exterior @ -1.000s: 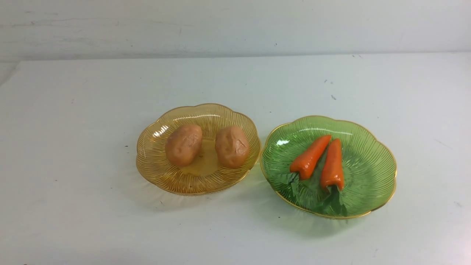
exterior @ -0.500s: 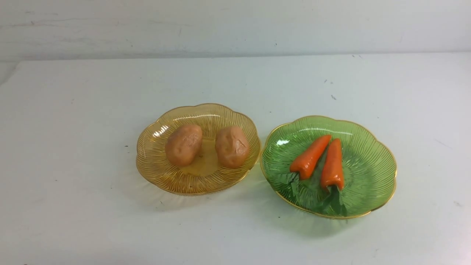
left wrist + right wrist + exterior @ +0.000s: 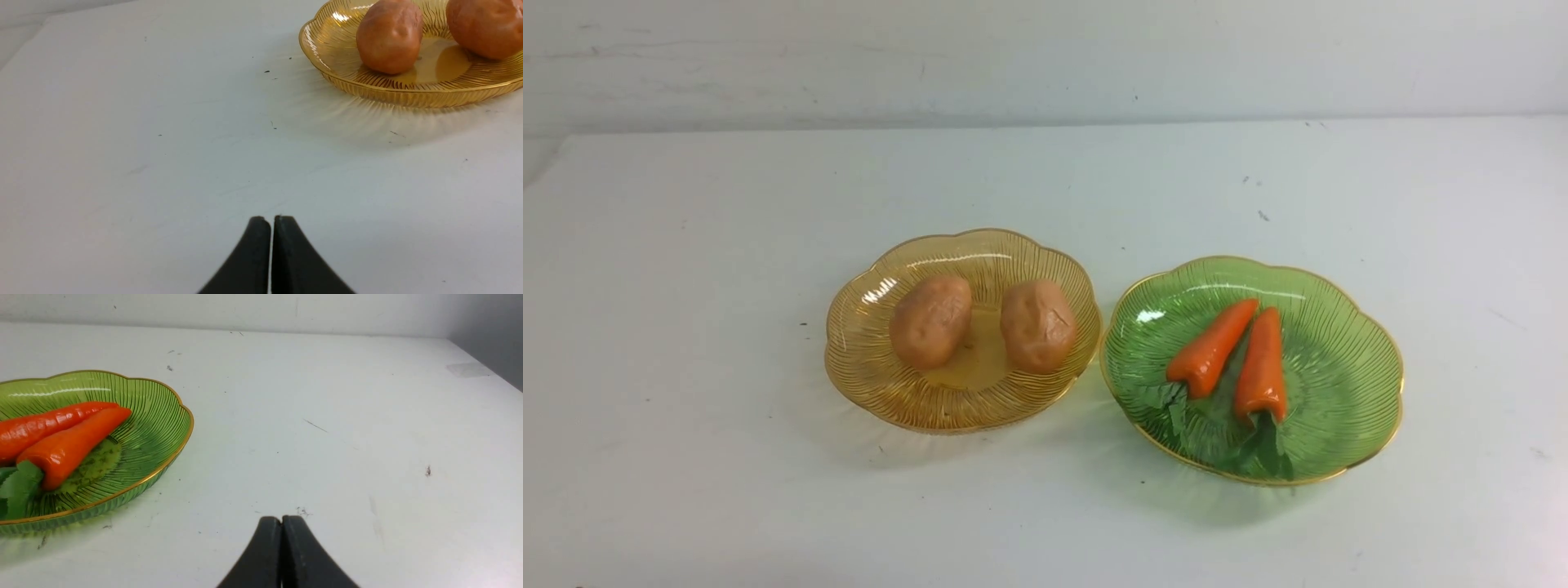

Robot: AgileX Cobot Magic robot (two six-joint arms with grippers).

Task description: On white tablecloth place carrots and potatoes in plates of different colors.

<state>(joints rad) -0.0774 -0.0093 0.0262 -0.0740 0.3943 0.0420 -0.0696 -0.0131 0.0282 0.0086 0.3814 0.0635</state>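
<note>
Cloth: white tablecloth (image 3: 686,343) with a few dark specks; both plates stand on it, side by side, rims almost touching.
Amber plate (image 3: 874,384): on the robot's left; holds two potatoes, left potato (image 3: 930,320) and right potato (image 3: 1037,325), lying apart with bare plate floor between them.
Green plate (image 3: 1347,367): on the right, gold rim; holds two carrots, left carrot (image 3: 1211,347) and right carrot (image 3: 1261,365), tips pointing away from the robot and nearly meeting, green leaves toward the near rim.
Front view only: both plates together; no arm or gripper shows in it.
Left wrist view only: left gripper (image 3: 271,222), black fingers pressed together with nothing between them, over bare cloth, well apart from the amber plate (image 3: 327,49); the green plate is out of this view.
Right wrist view only: right gripper (image 3: 281,522), fingers likewise closed and empty, over bare cloth beside the green plate (image 3: 163,412); a pale patch lies near the cloth's far corner.
Writing: no readable lettering on any item.
</note>
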